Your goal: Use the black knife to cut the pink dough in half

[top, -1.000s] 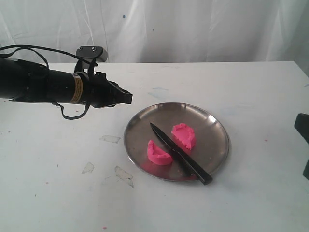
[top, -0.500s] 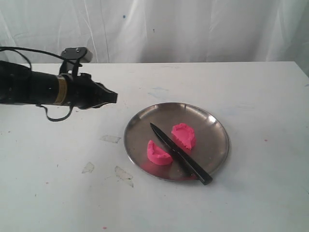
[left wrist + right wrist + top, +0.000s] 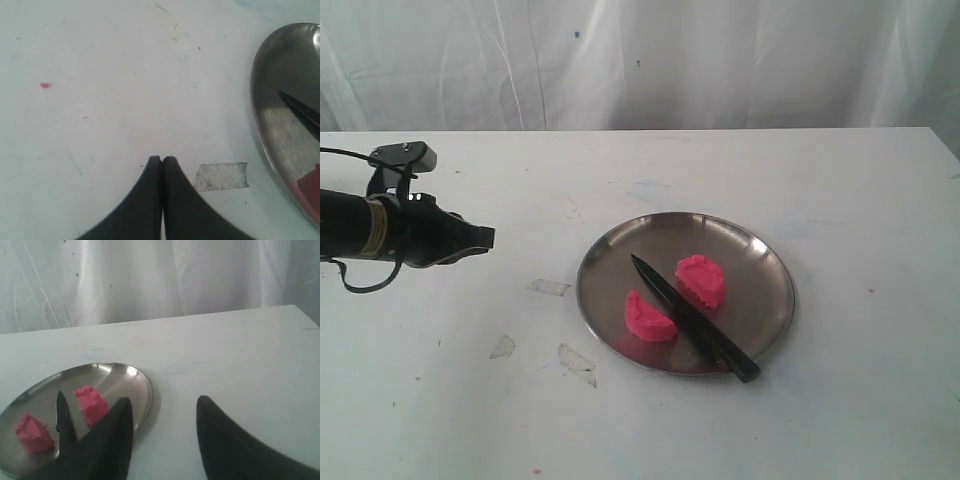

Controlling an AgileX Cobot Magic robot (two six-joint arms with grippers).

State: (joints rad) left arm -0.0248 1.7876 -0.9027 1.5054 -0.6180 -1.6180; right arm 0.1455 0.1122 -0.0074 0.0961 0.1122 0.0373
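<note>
The pink dough lies as two half-round chunks [image 3: 701, 281] [image 3: 648, 317] on the steel plate [image 3: 755, 290]. The black knife [image 3: 692, 318] rests slanted between them, its handle over the plate's near rim. My left gripper [image 3: 485, 237] hovers shut and empty over bare table, well left of the plate. The left wrist view shows its shut gripper [image 3: 162, 158], the plate's rim [image 3: 262, 125] and the knife's tip [image 3: 300, 107]. My right gripper [image 3: 164, 402] is open and empty beside the plate [image 3: 107, 374], with both dough chunks [image 3: 91, 404] [image 3: 32, 432] in sight. It is outside the exterior view.
Scraps of clear tape [image 3: 549, 287] [image 3: 502, 347] [image 3: 577, 360] stick to the white table left of the plate; one scrap [image 3: 221, 176] lies just beside my left fingertips. A white curtain [image 3: 720, 60] hangs behind the table.
My left arm has pulled back leftward and lower, away from the plate. The dark piece at the right edge has left the exterior view. Dough and knife have not moved.
</note>
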